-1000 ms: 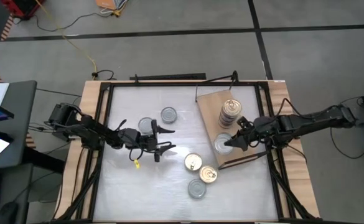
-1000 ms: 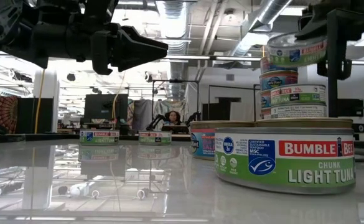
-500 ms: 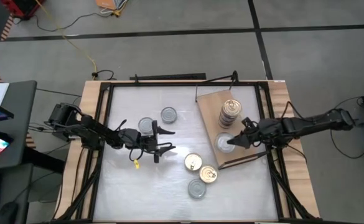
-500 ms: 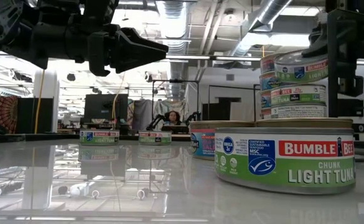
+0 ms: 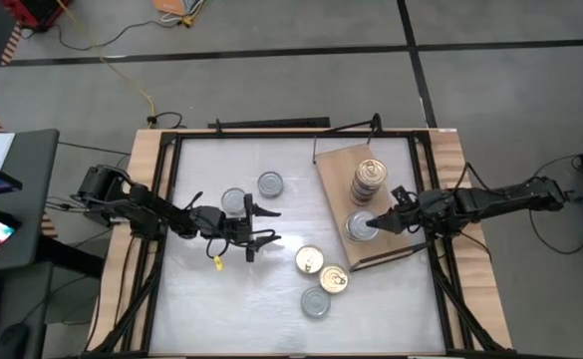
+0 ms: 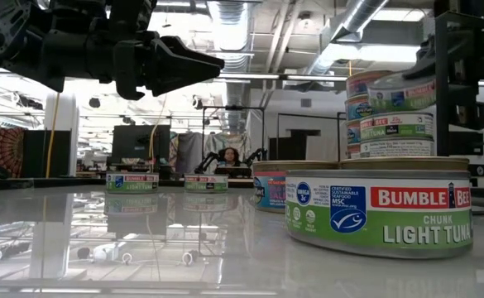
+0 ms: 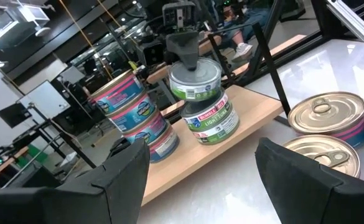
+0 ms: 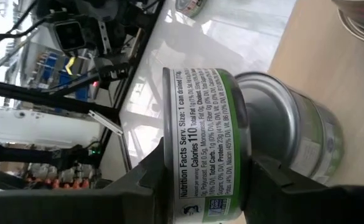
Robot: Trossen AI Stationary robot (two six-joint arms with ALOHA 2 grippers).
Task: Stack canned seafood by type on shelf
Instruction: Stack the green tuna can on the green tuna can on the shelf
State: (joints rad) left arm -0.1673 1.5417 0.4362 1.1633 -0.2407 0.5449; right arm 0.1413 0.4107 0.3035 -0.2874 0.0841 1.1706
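Note:
My right gripper (image 5: 374, 221) is shut on a green-labelled tin (image 8: 206, 143) and holds it over a stack of two green tins (image 7: 211, 121), which stands on the wooden shelf (image 5: 386, 175). The left wrist view shows the upper tin (image 7: 195, 81) right on top of the lower ones or a hair above them; I cannot tell which. A stack of pink-labelled tins (image 5: 368, 179) stands farther back on the shelf. My left gripper (image 5: 261, 224) hovers open above the middle of the table and touches nothing. My right gripper pinches the green tin between its two fingers, which stand at the tin's two flat ends in the right wrist view. One finger (image 7: 185, 46) lies on the silver lid (image 7: 197, 70); the other is on the tin's base. The fingers come level from the table's right. The tin is upright.
Two silver-lidded tins (image 5: 235, 201) (image 5: 269, 183) stand left of centre. Two gold-lidded tins (image 5: 309, 261) (image 5: 333, 279) and a silver one (image 5: 315, 302) stand near the shelf's near corner. Black frame rails (image 5: 166, 199) run round the table. A person (image 6: 229, 157) sits far behind.
My right gripper has come down with the green tin and shifted slightly toward the table's right. The tin has sunk from above the pink stack's top to just over the lower green tins. It stays upright and held.

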